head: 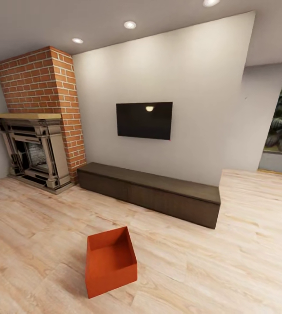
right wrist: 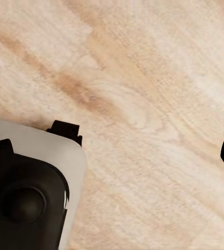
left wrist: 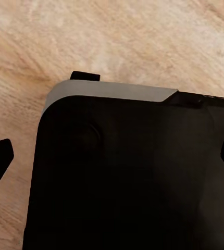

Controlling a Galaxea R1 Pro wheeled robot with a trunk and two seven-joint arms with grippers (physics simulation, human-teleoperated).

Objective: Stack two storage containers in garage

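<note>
Light wood-plank floor [head: 228, 261] fills the living room. Nearest, at about six o'clock in the head view, one red-orange storage container [head: 110, 261] sits open-topped on the planks. Farther, toward twelve o'clock, a long dark bench [head: 149, 192] lines the wall under a black TV [head: 144, 120]; a brick fireplace [head: 36, 152] stands at ten o'clock. Both hands are open, with nothing held.

On my head feed the storage container [head: 110, 261] looks like smooth matt red-orange plastic. The floor [head: 228, 270] is pale wood plank, grained, with a soft satin sheen. Rough red brick clads the fireplace [head: 40, 87]. The bench [head: 154, 192] reads as dark matt wood, the TV [head: 144, 120] as glossy black. Below my left tool, the robot base [left wrist: 127, 177] is matt black with a smooth grey edge.
</note>
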